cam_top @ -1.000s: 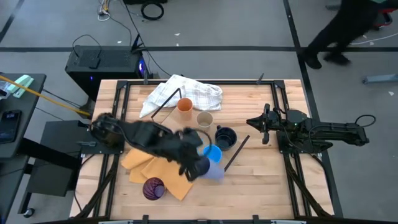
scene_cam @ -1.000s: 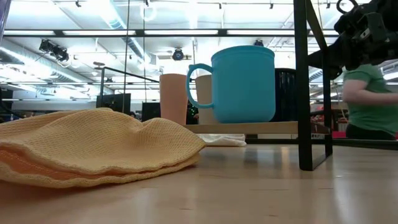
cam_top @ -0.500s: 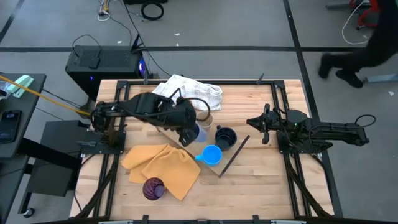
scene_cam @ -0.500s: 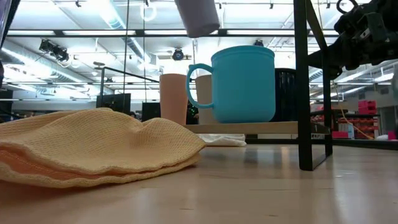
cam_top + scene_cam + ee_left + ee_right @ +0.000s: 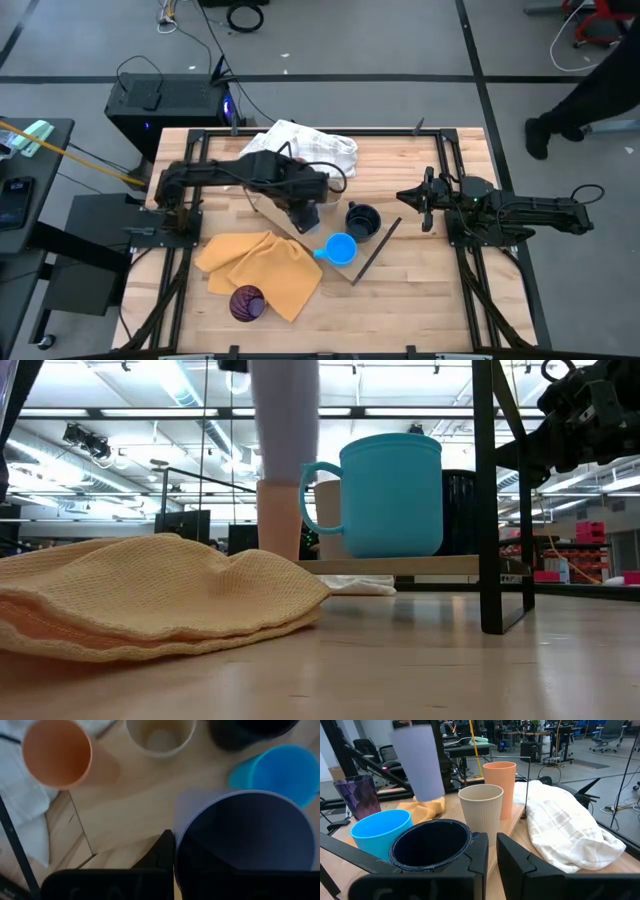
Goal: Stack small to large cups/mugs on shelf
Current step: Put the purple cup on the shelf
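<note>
I have the left gripper (image 5: 306, 212) clamped on the lavender cup (image 5: 285, 420), its fingers holding it in the air above the shelf (image 5: 395, 165), at about nine o'clock of the navy mug (image 5: 362, 221). My right gripper (image 5: 408, 199) waits at the bench's three o'clock side, fingers nearly together on nothing.

shelf board (image 5: 420, 270): orange cup (image 5: 56, 752), beige cup (image 5: 160, 736), navy mug (image 5: 362, 220) and blue mug (image 5: 341, 249) crowd the centre; white cloth (image 5: 300, 148) blocks 12 o'clock, yellow cloth (image 5: 262, 270) and purple cup (image 5: 246, 303) block 7 o'clock. bare wood at 5 o'clock.
</note>
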